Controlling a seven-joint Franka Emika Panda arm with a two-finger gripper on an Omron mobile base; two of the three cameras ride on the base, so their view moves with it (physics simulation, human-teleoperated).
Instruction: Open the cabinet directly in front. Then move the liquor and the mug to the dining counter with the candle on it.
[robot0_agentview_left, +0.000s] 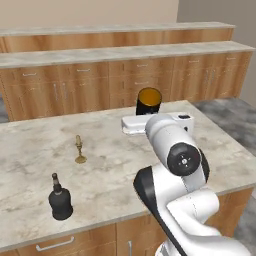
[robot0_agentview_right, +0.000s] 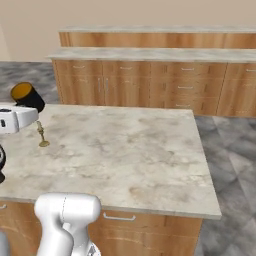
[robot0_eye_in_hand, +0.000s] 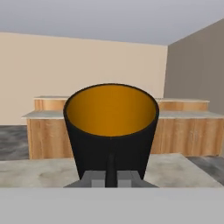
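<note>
while the pincer (robot0_eye_in_hand: 111, 177) clamps the mug (robot0_eye_in_hand: 111, 127), the left base view shows the liquor (robot0_agentview_left: 60, 199) near the candle (robot0_agentview_left: 79, 150).

A kitchen: a pale marble-topped island (robot0_agentview_left: 110, 165) fills the lower frame, long wood-fronted wall counters (robot0_agentview_left: 120, 75) across the top.

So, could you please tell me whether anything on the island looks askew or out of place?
Only the mug: it is tipped, mouth towards the base cameras, held above the marble top by the shut gripper. The liquor bottle and the candle stand upright; nothing looks spilled.
</note>
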